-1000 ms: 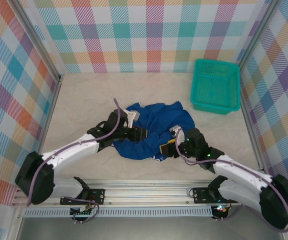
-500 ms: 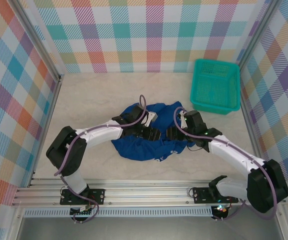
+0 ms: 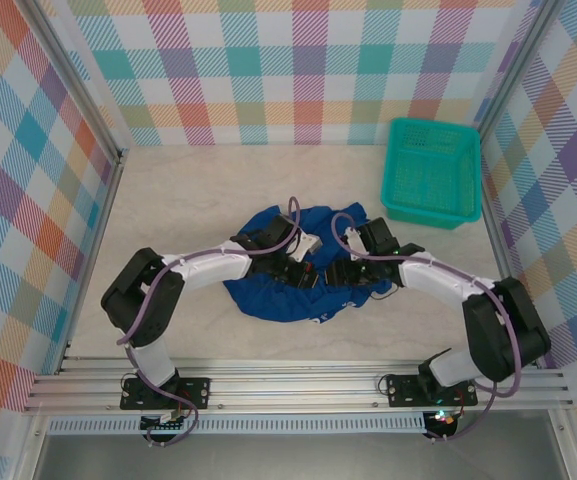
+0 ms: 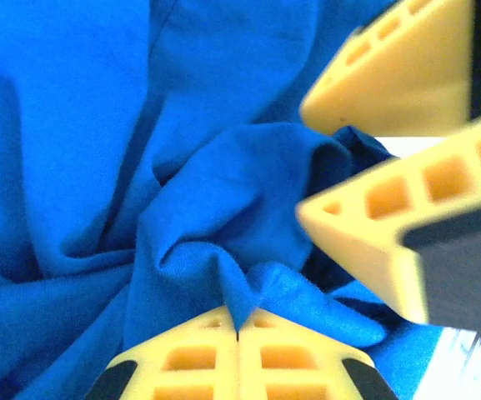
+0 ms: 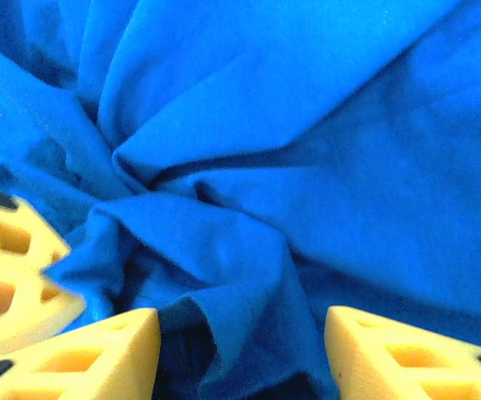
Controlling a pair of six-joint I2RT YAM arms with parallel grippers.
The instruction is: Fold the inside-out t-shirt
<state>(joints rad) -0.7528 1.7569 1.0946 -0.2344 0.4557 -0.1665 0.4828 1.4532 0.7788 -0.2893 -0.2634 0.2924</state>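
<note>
The royal-blue t-shirt (image 3: 273, 297) lies crumpled in a heap at the middle of the table, a bit of white print at its near edge. Both grippers meet on top of it. My left gripper (image 3: 306, 270) (image 4: 238, 330) is shut, pinching a raised fold of the shirt (image 4: 182, 217) between its yellow fingers. My right gripper (image 3: 340, 273) (image 5: 242, 354) stands open right beside it, its fingers (image 5: 98, 354) straddling another ridge of the blue cloth (image 5: 240, 250). The right gripper's fingers (image 4: 390, 75) show close by in the left wrist view.
A teal mesh basket (image 3: 431, 172) stands at the back right, near the right wall. Bare beige table (image 3: 168, 200) surrounds the shirt. Plaid walls close in the left, back and right sides.
Both arms have swung in over the shirt: the left gripper moved right, the right gripper moved lower and slightly back, and they now sit tip to tip at the heap's middle.
</note>
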